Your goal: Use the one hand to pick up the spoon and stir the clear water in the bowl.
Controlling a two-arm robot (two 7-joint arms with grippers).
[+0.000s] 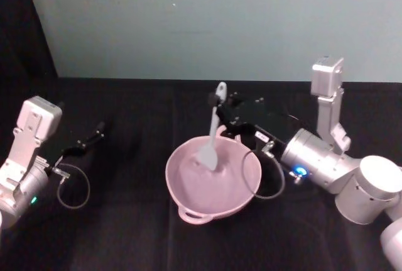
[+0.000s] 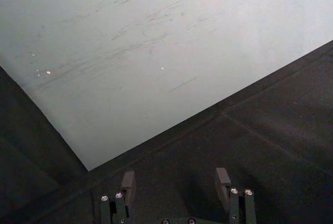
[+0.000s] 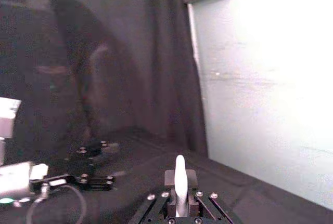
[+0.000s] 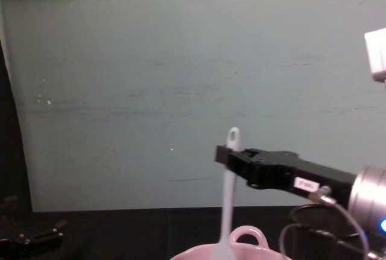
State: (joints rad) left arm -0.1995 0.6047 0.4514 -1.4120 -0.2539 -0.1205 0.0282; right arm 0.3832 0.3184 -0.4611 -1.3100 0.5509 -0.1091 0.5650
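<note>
One spoon (image 1: 212,134) stands in the bowl (image 1: 171,171), pinched by the right hand (image 4: 225,154); left hand (image 2: 175,175) gapes empty.

The chest view's bottom edge cuts off the bowl (image 4: 199,254), leaving rim and loop, and the spoon (image 4: 227,206) at its head. The left wrist view's bottom edge crops the left gripper (image 2: 176,174).

The left gripper (image 2: 176,180) hangs with its two dark fingers (image 2: 128,183) spread well apart over the black cloth of the table (image 2: 270,146), which runs out to a pale blue-green wall (image 2: 156,52) marked with faint scuffs and streaks, a dark curtain (image 2: 26,146) meeting that wall at one side.
</note>
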